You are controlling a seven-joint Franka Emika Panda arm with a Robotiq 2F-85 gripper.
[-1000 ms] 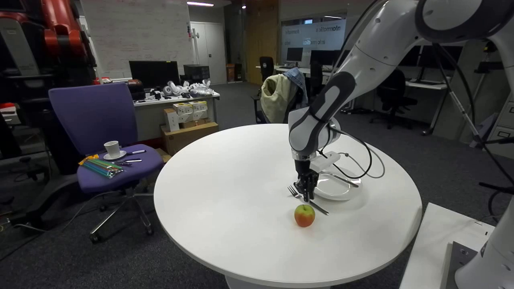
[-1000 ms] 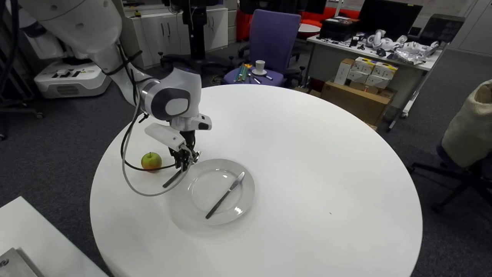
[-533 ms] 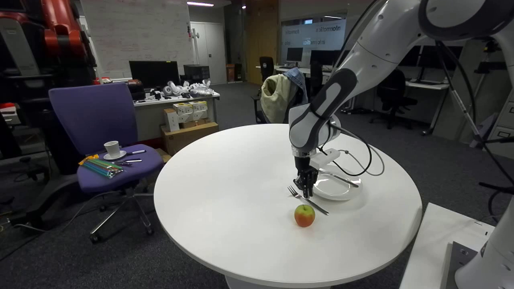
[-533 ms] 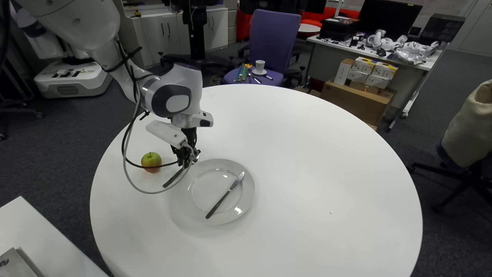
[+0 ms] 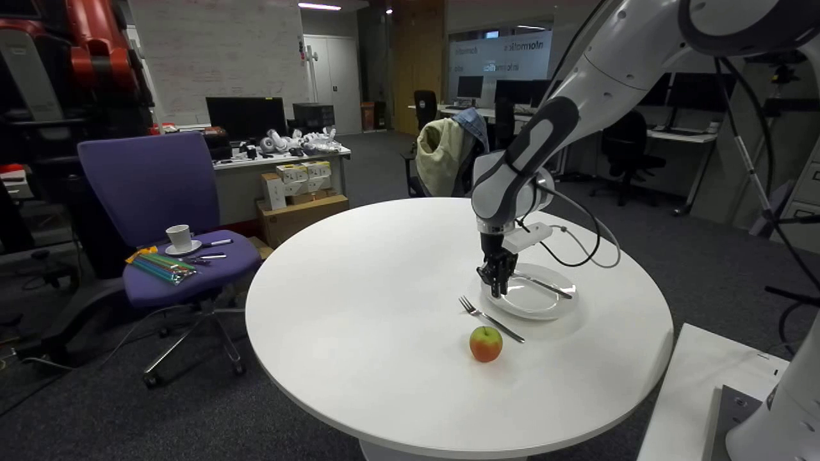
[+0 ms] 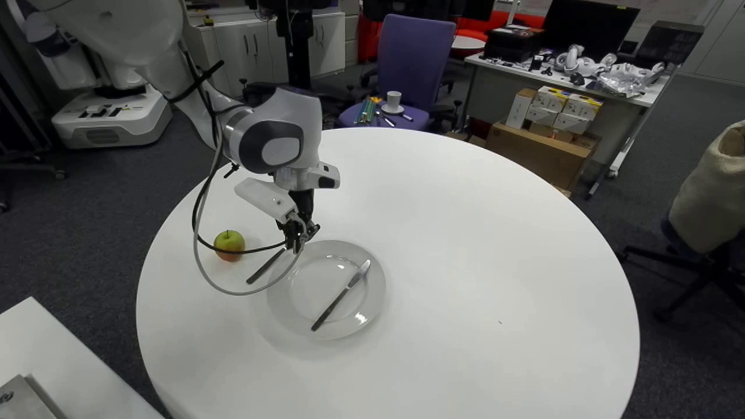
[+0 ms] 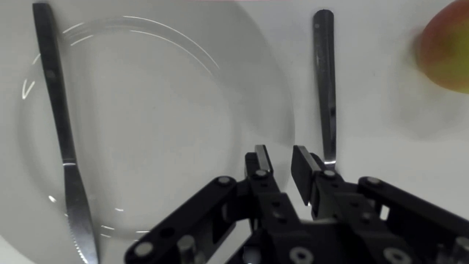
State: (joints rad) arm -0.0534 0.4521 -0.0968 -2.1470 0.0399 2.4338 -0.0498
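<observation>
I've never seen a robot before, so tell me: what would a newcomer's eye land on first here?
Probably the big white robot arm leaning over the round table, its black tool open and empty over the edge of a white plate. Next, likely the red-and-green apple, the brightest thing on that table, with a fork lying between it and the plate. A knife lies across the plate.

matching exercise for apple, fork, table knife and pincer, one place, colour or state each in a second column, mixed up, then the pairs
1. apple
2. table knife
3. fork
4. pincer

A. jaws apart, nothing between them
B. lying on the round table, between dinner plate and apple
C. green and red
D. lying on the dinner plate

Pairs: 1-C, 2-D, 3-B, 4-A
</observation>
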